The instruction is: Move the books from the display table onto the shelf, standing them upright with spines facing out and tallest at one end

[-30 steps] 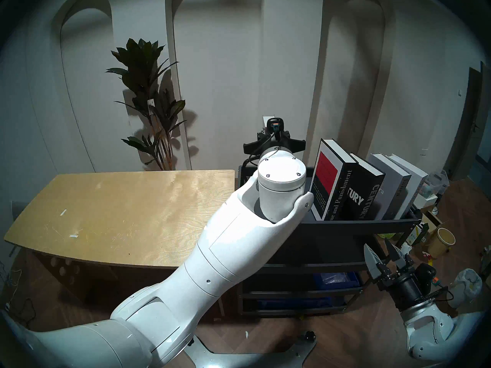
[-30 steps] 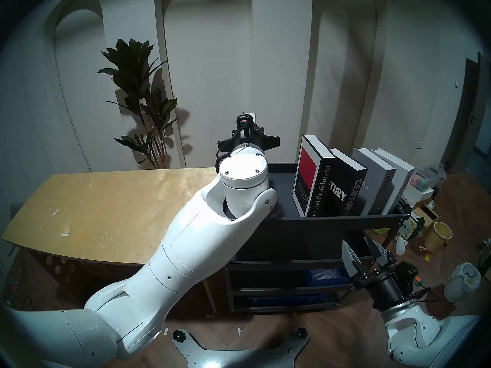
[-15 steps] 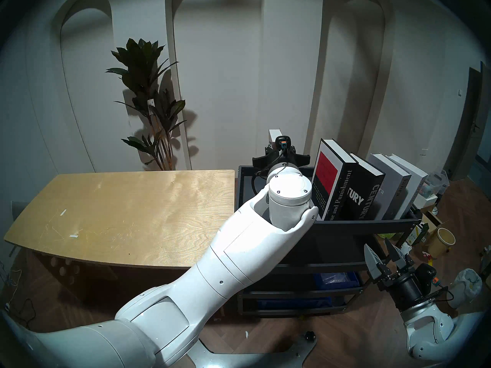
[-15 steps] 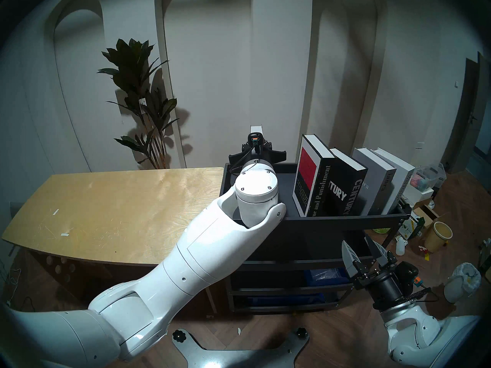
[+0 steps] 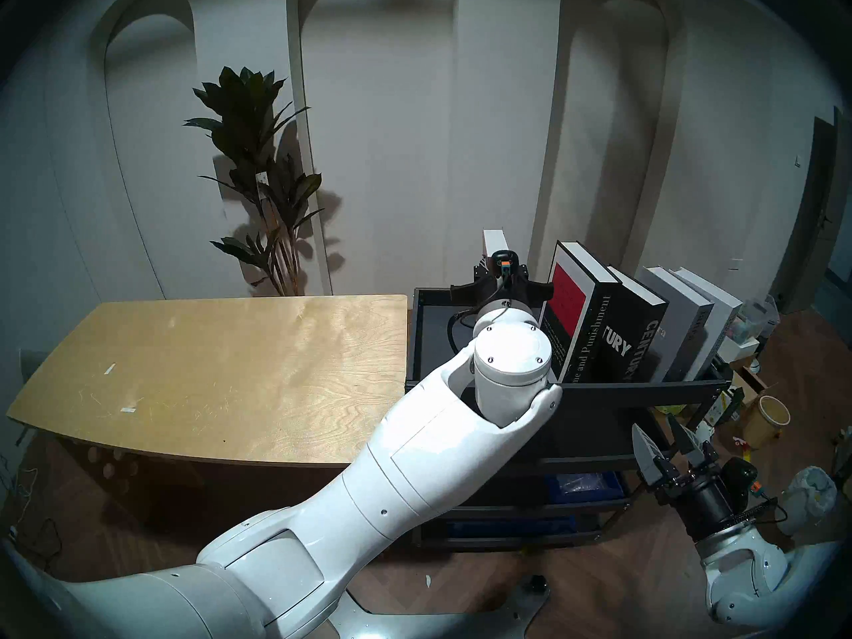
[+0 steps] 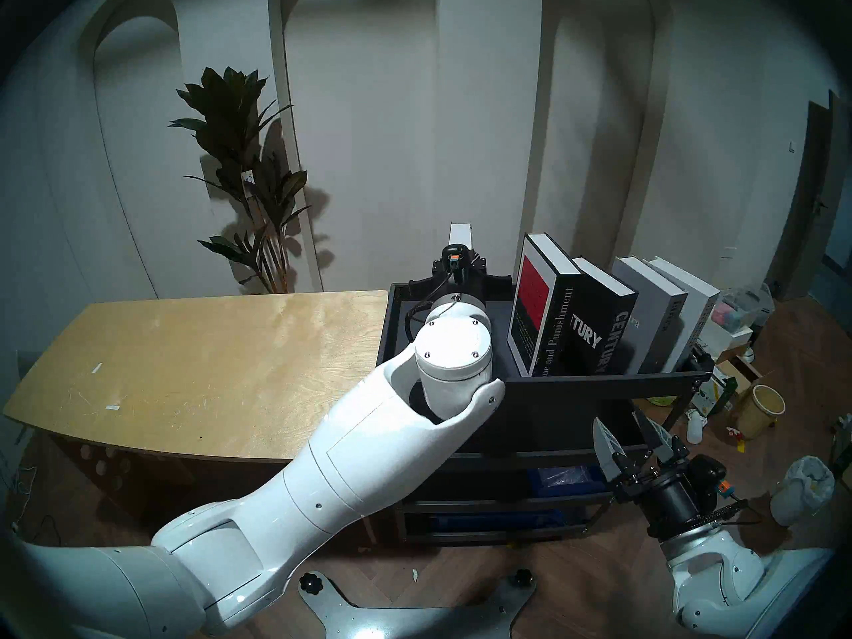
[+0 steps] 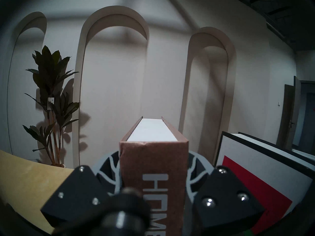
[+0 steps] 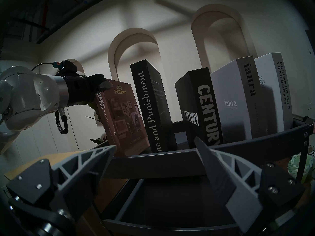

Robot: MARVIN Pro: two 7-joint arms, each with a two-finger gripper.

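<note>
Brown cloth covers the "HOMES" book (image 7: 153, 176), which stands upright between the left gripper (image 7: 154, 188)'s two fingers (image 7: 109, 176), its spine facing the wrist camera and its white page edge running away toward the arched wall. Those fingers are clamped on its covers near the top of the spine, holding it over the open left part of the black shelf (image 5: 645, 387)'s top tray, just beside "Crime and Punishment" (image 8: 151, 101); whether its foot touches the tray cannot be told. On the tray, "Crime and Punishment" stands a little apart from "CENTURY" (image 8: 207, 109), followed by the grey "ianra" (image 8: 238, 94) and the white "Design Hotels Yearbook" (image 8: 279, 87), spines out. Off to the side, the right gripper (image 5: 664, 437) hangs below the tray's front rim, fingers spread wide around nothing. To the left, the plywood counter (image 5: 207, 370) carries no books.
</note>
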